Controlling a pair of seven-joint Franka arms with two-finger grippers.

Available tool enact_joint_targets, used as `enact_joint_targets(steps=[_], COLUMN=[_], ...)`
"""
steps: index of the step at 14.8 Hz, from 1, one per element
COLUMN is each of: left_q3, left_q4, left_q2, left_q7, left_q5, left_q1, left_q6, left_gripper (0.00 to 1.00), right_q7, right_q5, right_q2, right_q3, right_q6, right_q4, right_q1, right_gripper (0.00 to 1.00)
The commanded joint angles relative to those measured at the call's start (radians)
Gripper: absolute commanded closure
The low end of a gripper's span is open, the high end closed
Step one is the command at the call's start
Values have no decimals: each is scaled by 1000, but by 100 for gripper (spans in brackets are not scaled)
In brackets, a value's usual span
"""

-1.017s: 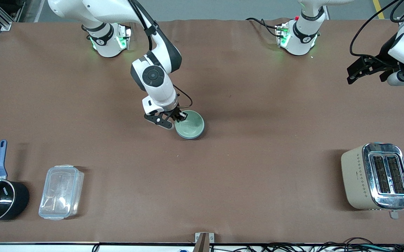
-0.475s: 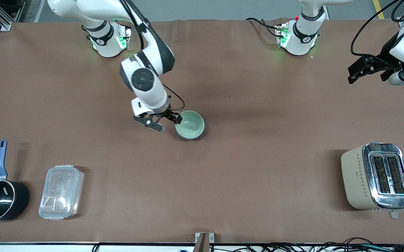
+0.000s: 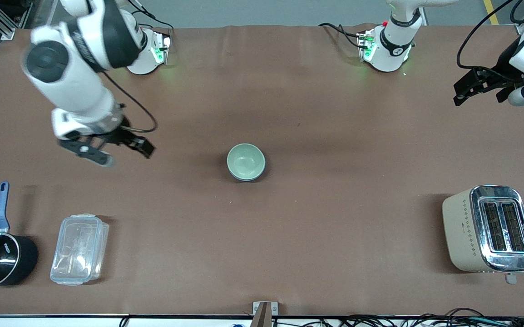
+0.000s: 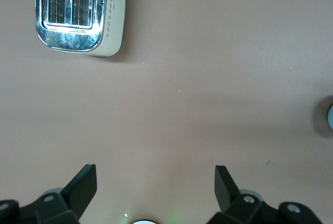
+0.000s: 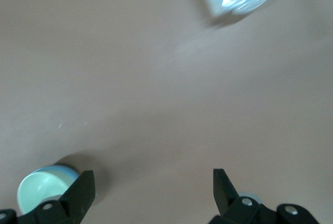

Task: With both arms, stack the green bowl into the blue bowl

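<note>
Right gripper (image 3: 114, 150): mine; raised over bare table toward the right arm's end; fingers spread wide, nothing between them; right wrist view confirms the gap (image 5: 151, 193)
Left gripper (image 3: 480, 88): mine; held up over the left arm's end of the table; this arm waits; fingers spread apart and empty in the left wrist view (image 4: 156, 187)
Green bowl (image 3: 245, 161): mid-table; upright; seated inside the blue bowl; pale mint interior faces up
Blue bowl (image 3: 246, 178): under the green bowl; only a thin darker rim shows around the green one's lower edge; in the right wrist view a sky-blue band (image 5: 54, 169) wraps the mint bowl (image 5: 39, 190)
Toaster (image 3: 489, 229): cream body, chrome top, two slots; near the front camera at the left arm's end; no readable marking
Clear container (image 3: 79, 249): lidded; near the front camera at the right arm's end; unlabelled
Black pot (image 3: 3, 261): just beside the container, blue handle; white lettering on its inner wall, too small to read
Table (image 3: 334, 136): brown matte covering
</note>
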Motion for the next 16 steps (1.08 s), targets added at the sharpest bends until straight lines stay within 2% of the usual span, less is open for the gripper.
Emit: enact_joint_targets(steps=[1, 5, 8, 11, 16], left_q3=[0, -3, -6, -7, -8], left_q4=[-1, 3, 7, 30, 39], left_q2=[-17, -11, -11, 3, 7], left_q7=[14, 10, 7, 7, 7], left_q5=[0, 0, 0, 2, 3], left_q1=[7, 3, 3, 3, 3], left_q6=[-17, -17, -17, -17, -17], left_gripper=[0, 0, 0, 0, 0], right_q7=[-164, -407, -609, -644, -636], right_q5=[-25, -13, -4, 10, 55], right_q2=[14, 14, -2, -37, -31], right_q3=[25, 43, 190, 149, 146], right_q6=[-111, -263, -420, -434, -403], right_q4=[136, 279, 360, 350, 342], right_q1=[-127, -309, -537, -515, -507], right_gripper=[0, 0, 0, 0, 0])
